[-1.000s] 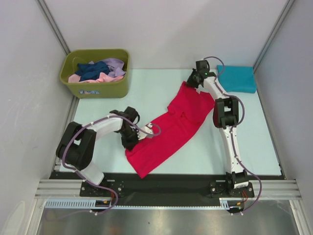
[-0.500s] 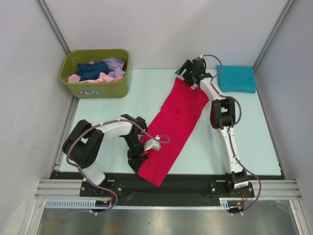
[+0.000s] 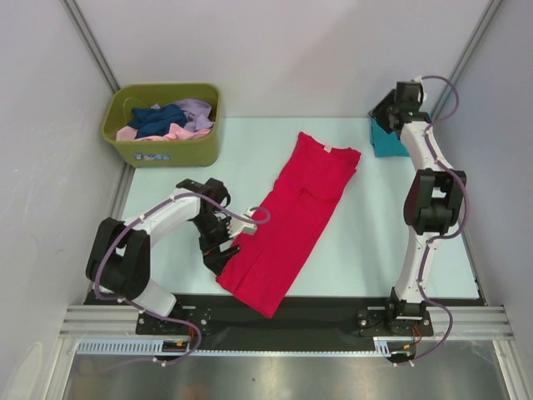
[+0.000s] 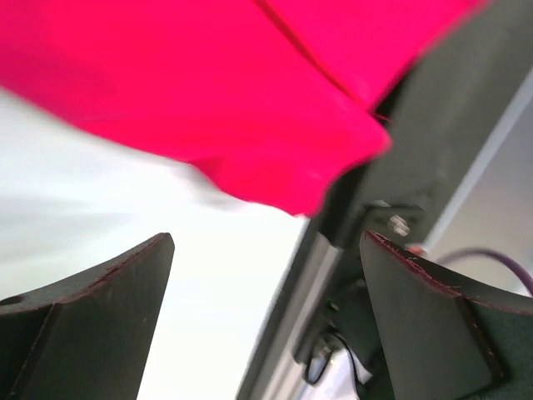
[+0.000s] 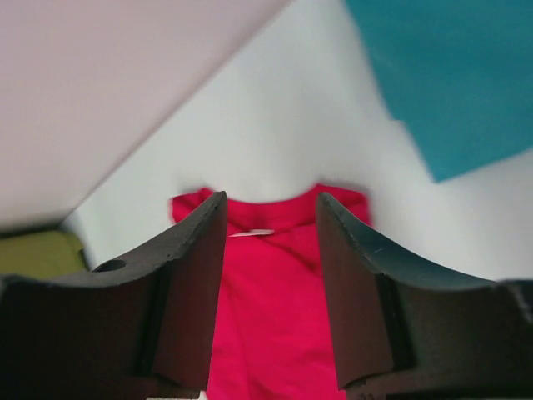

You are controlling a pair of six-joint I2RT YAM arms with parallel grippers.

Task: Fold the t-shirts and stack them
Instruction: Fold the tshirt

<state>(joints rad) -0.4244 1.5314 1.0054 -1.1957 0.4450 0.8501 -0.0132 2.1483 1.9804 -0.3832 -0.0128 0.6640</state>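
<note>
Nearest, left fingers (image 3: 218, 252): spread wide and empty, low over the worktop (image 3: 358, 242), just beside the left edge of the red t-shirt's near end.
Left wrist view: red cloth lay ahead of the fingers, none between them; the black strip at the worktop's near edge ran alongside.
Red t-shirt (image 3: 291, 217): lay flat in a long narrow shape, slanting across the middle of the worktop, with the hem at the near edge overlapping the black strip and the collar at the far end.
Right fingers (image 3: 381, 113): parted by a narrow gap, gripping nothing, raised at the far right, well apart from the red collar.
Teal t-shirt (image 3: 386, 142): folded, in the far right corner, largely hidden behind the right arm.
Olive-green bin (image 3: 175, 152): stood at the far left corner.
Bin contents: navy t-shirt (image 3: 156, 119), pink t-shirt (image 3: 179, 132) and lavender t-shirt (image 3: 196, 112), crumpled together.
</note>
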